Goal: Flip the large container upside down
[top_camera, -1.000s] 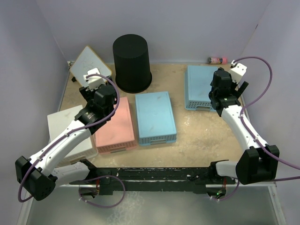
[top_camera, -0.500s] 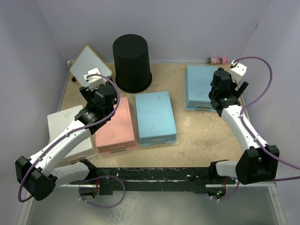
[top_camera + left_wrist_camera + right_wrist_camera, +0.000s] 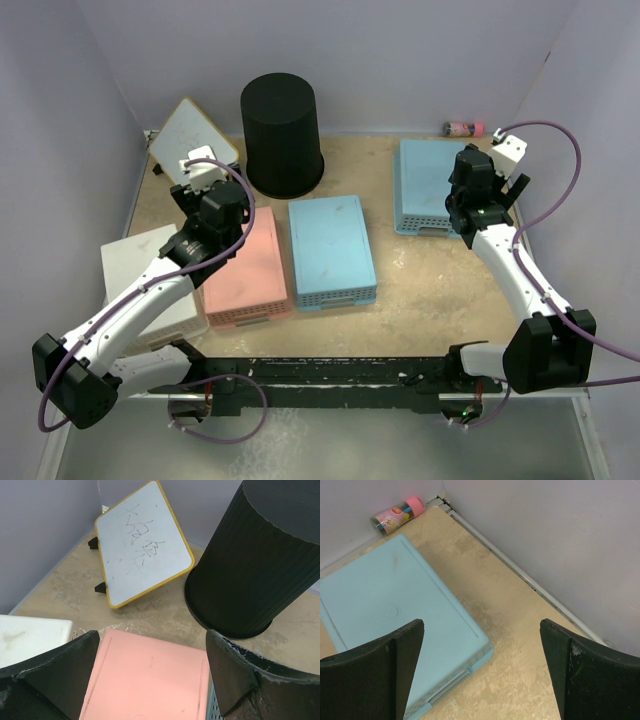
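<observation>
**Bin stands wide end down at the back, both grippers empty**

The bin (image 3: pixel 282 135) sits at the back of the table (image 3: pixel 430 290), left of centre. Its wide end is on the surface and its narrower, flat, closed end faces up. In the left wrist view its ribbed side (image 3: pixel 250 575) rises just behind the pink basket (image 3: pixel 150 680), with a strip of bare table between them. A whiteboard (image 3: pixel 142 540) with a yellow edge leans tilted to the bin's left, apart from it.

The left gripper (image 3: pixel 152 635) hovers over the far end of the pink basket, its fingers spread wide with nothing between them. It touches neither the bin nor the basket. A white box (image 3: pixel 145 275) lies left of the pink basket and a blue basket (image 3: pixel 332 250) lies just right of it.

The right gripper (image 3: pixel 481 625) is well away from the bin, above the right edge of a second blue basket (image 3: pixel 395 615) near the right wall. Its fingers are also wide apart and empty. A small pink-capped tube (image 3: pixel 397 516) lies in the far corner.
</observation>
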